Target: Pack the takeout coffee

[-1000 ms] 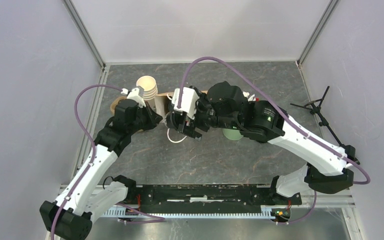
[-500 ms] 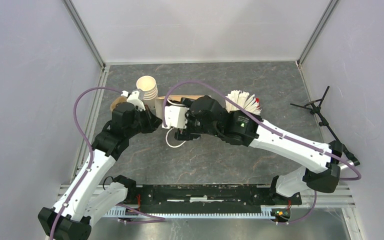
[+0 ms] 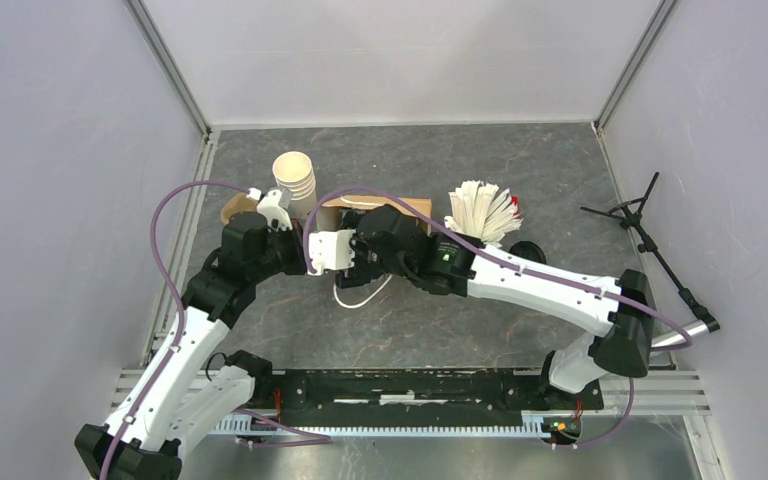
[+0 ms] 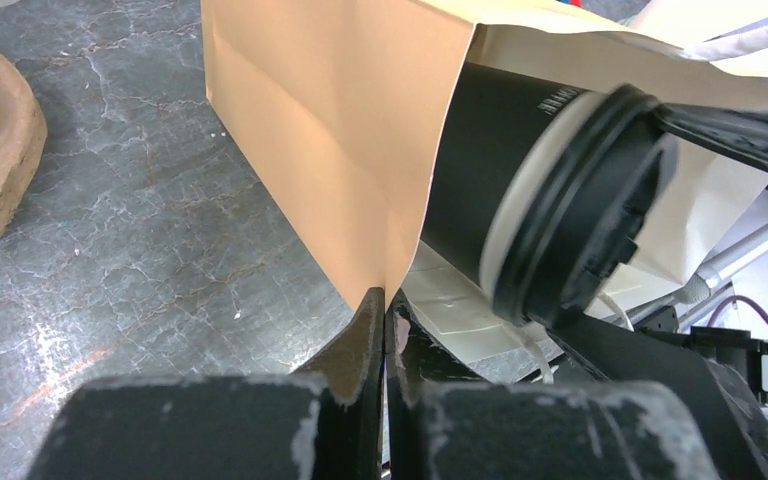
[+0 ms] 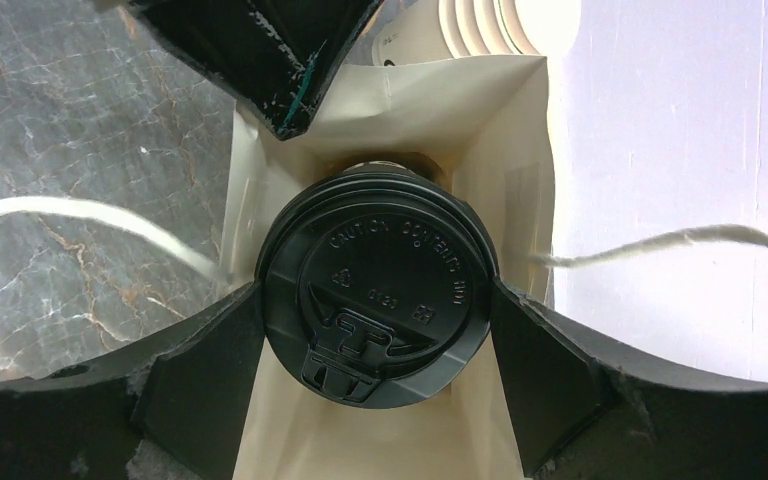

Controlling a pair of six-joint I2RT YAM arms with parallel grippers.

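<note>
The coffee cup (image 5: pixel 375 265) sits in the mouth of the brown paper bag (image 4: pixel 330 130), base first. In the right wrist view its black lid faces straight back at the camera, framed on all sides by the bag's pale inner walls. In the left wrist view its dark side is partly under the bag's lip, while a pale band and the lid are outside. Its long axis runs from lid to base along the line the right pincer (image 5: pixel 375 300) points, tilted rather than upright. The way into the bag is therefore straight ahead of that pincer.

The right pincer holds the cup, one finger on each side of it near the lid. The left pincer (image 4: pixel 384 305) is closed flat on the bag's lip, just beside the cup, and holds the mouth open. The right arm carries the cup; the left is only near it.

As I judge it, the coming move is a push along the cup's own axis, deeper into the bag, before the fingers part. The risk is the lid or the fingers catching the lip.

From above, the right wrist hides the cup, and the bag lies on the bench (image 3: pixel 560 160) between the stack of lidless cups (image 3: pixel 295 172) and the white sticks (image 3: pixel 480 210). I cannot make out a second lidded cup with certainty.
</note>
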